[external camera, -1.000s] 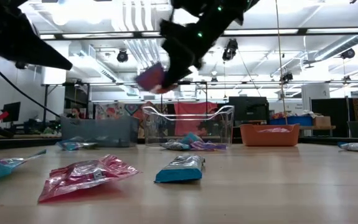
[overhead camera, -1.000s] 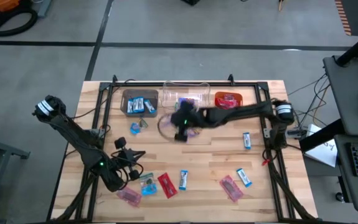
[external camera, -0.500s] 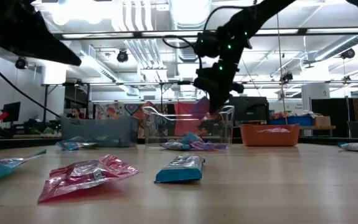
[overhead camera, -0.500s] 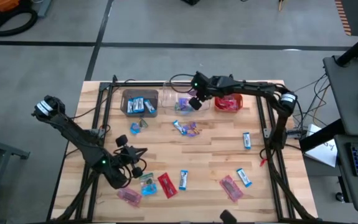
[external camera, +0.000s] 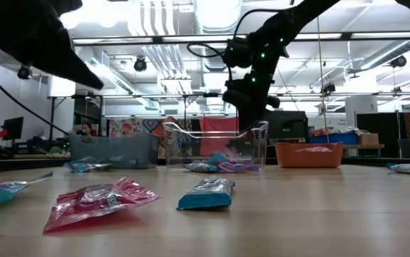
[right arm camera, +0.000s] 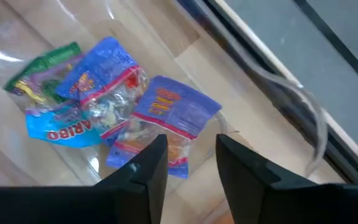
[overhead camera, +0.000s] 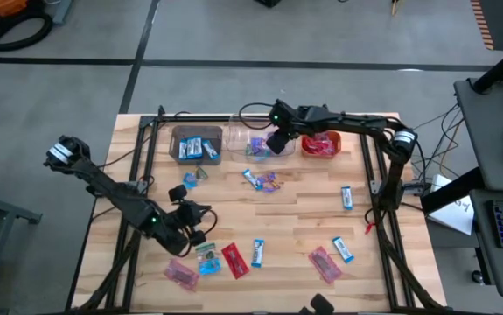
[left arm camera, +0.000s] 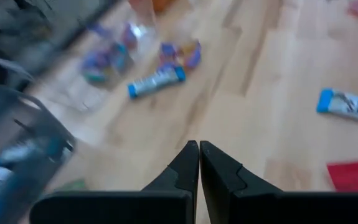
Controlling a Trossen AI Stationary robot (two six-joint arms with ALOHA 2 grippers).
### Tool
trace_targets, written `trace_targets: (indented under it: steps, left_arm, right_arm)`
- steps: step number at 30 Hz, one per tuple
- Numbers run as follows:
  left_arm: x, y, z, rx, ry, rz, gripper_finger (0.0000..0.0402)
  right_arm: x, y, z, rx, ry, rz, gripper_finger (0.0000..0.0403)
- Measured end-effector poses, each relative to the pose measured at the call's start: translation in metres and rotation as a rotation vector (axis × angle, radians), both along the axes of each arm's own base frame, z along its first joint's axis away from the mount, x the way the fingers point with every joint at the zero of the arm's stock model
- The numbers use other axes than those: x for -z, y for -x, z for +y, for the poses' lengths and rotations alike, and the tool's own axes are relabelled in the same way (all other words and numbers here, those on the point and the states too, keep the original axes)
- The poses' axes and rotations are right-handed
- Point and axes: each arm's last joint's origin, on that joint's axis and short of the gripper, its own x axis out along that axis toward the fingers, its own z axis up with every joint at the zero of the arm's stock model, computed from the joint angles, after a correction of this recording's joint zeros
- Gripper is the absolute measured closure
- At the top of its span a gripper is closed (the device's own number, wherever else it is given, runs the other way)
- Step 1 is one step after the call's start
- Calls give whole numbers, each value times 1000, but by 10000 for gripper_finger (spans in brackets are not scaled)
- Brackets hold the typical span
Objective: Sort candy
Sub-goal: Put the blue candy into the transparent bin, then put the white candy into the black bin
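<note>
We see the right hand (overhead camera: 276,143) hanging over the clear bin (overhead camera: 262,140) at the far side of the tabletop (overhead camera: 303,219), between the grey bin (overhead camera: 197,145) and the orange bin (overhead camera: 321,143). Its fingers (right arm camera: 147,171) stand apart with nothing between them, and just below them purple-multicolour candy (right arm camera: 166,121) lies in a small heap on the clear bin's floor.

The left hand (overhead camera: 200,223) hovers above the near left part of the tabletop. Its fingers (left arm camera: 185,165) are pressed together and hold nothing.

The rest of the candy is spread out. Blue-and-white pieces (overhead camera: 199,147) lie in the grey bin, red ones (overhead camera: 321,144) in the orange bin. On the bare wood, a blue-and-white piece with a purple one (overhead camera: 262,179) lies just in front of the clear bin, another blue piece (overhead camera: 346,197) lies toward the right edge, and a row near the front holds a red piece (overhead camera: 234,260), a blue-and-white piece (overhead camera: 257,253), pink wrappers (overhead camera: 324,264) and more. In the low view, a pink wrapper (external camera: 98,201) and a blue bar (external camera: 206,193) lie closest to the camera.
</note>
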Motion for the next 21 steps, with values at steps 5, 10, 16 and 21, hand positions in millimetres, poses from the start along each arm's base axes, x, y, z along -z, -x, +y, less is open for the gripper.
trace_targets:
  steps: [5, 10, 16, 21]
  left_arm:
    - [1, -3, 13, 32, 132, 114, 402]
    - [2, -2, 23, 67, 153, 213, 402]
    - [1, -4, 31, 70, 104, 237, 402]
    - [0, -2, 34, 32, 41, 226, 402]
  right_arm:
    - [-22, 2, 13, -30, 24, -53, 271]
    - [-52, 4, 42, -167, -9, -155, 271]
    - [-71, 1, 94, -435, -57, -300, 272]
    - [-63, 2, 138, -491, -41, -385, 281]
